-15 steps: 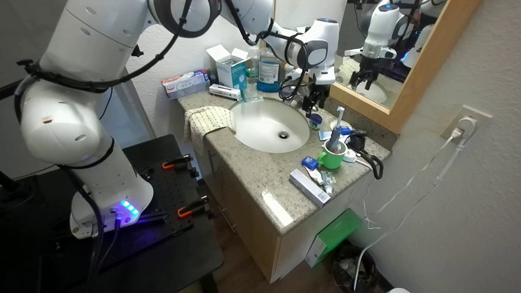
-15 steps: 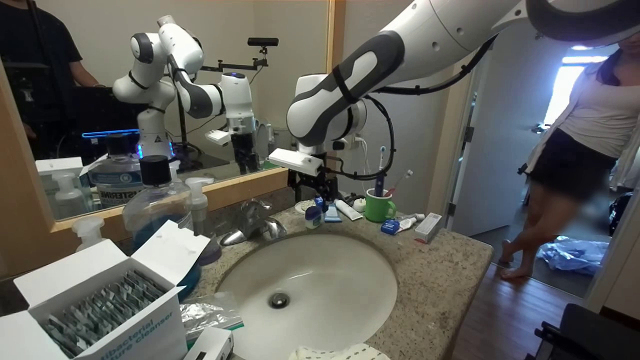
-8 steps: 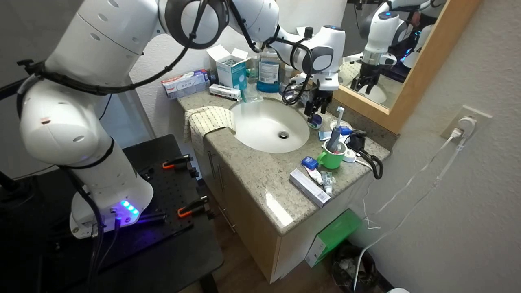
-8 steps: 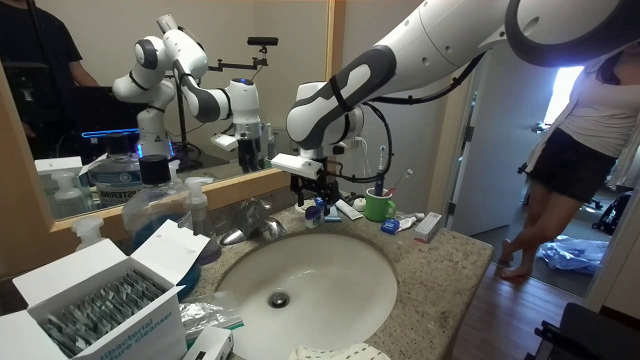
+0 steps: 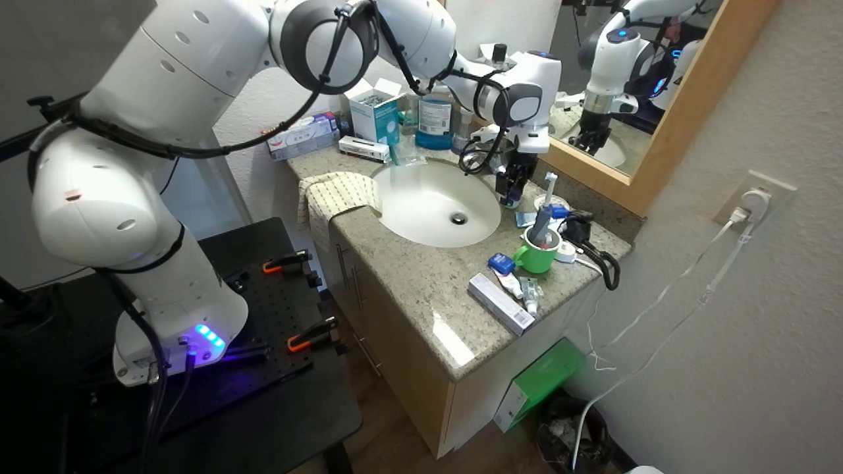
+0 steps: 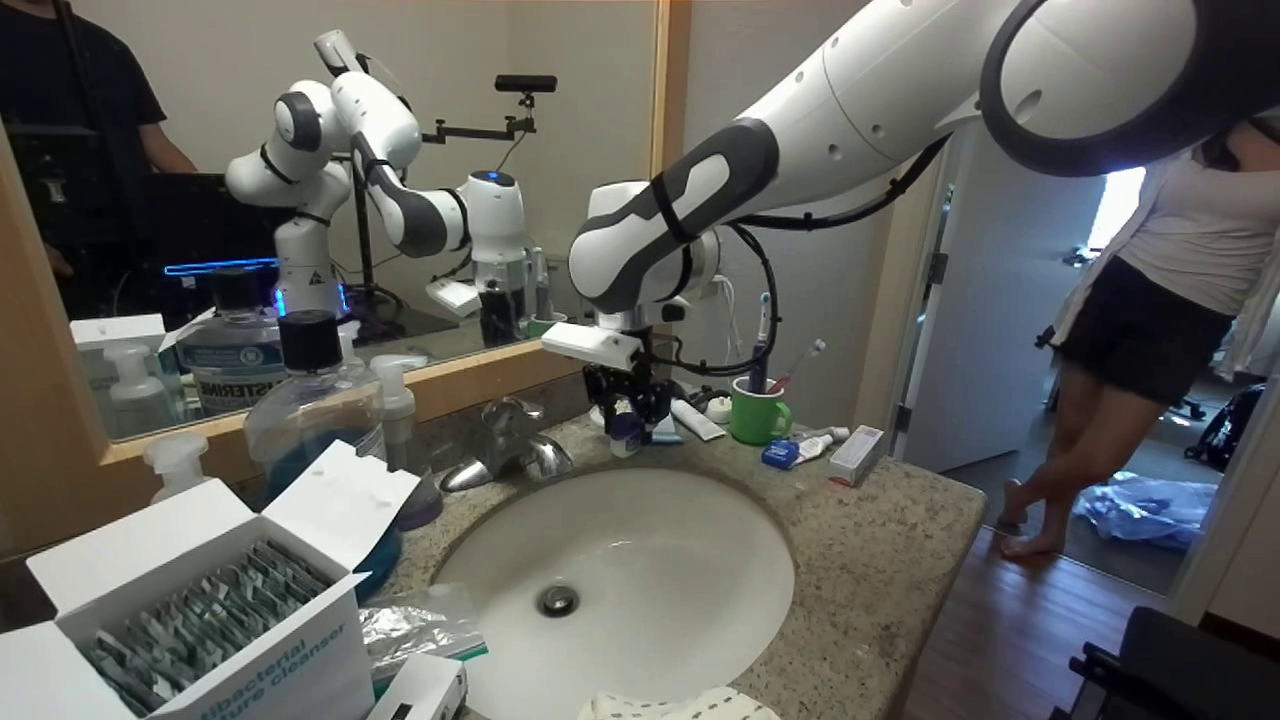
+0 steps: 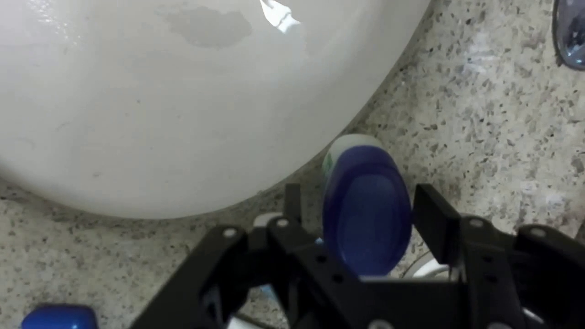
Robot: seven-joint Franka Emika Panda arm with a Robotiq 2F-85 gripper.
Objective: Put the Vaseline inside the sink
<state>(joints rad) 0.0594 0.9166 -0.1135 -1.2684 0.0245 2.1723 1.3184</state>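
Observation:
The Vaseline [image 7: 371, 219] is a small jar with a dark blue lid and a pale body, standing on the counter close to the sink's rim. Its lid lies between the two black fingers of my gripper [image 7: 358, 196] in the wrist view. A gap shows on the left between finger and lid; the right finger is at or very near the lid's side. In an exterior view the jar [image 6: 627, 437] is partly covered by the fingers, which reach down around it. The white oval sink [image 5: 428, 210] lies beside it, with the drain visible.
A chrome faucet [image 6: 508, 440] stands at the sink's back edge. Near the jar are a green mug [image 5: 536, 255] with toothbrushes and several tubes. Mouthwash [image 5: 435, 118] and an opened box [image 5: 374, 112] stand across the sink. A wood-framed mirror [image 5: 586, 171] is close behind my gripper.
My gripper has come down over the Vaseline, and its fingers have drawn closer together around the lid. The jar stands where it did.

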